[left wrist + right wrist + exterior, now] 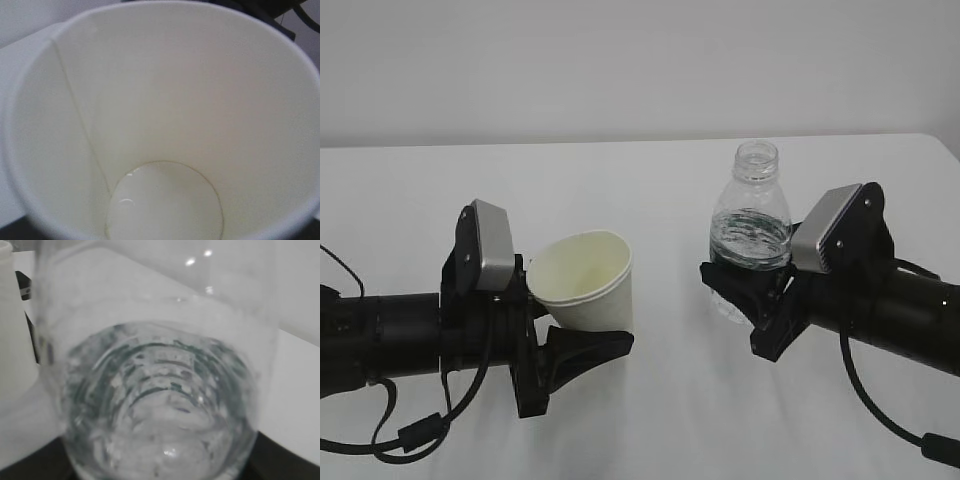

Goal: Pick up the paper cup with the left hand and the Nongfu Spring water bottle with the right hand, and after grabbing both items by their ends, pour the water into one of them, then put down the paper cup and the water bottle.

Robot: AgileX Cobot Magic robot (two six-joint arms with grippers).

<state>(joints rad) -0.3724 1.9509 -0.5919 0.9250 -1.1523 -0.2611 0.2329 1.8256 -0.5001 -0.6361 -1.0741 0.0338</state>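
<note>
With the left hand [582, 352] clamped low on the tilted small white paper cup [583, 280] and the right hand [752, 292] gripping the clear ribbed uncapped plastic bottle [751, 228] above the white tabletop [650, 180], well apart, tipping early would likely spill water [751, 238].

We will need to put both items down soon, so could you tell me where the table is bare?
Bare table lies behind both grippers, and between the paper cup and water bottle. The front corners are crowded by arms and cables.
</note>
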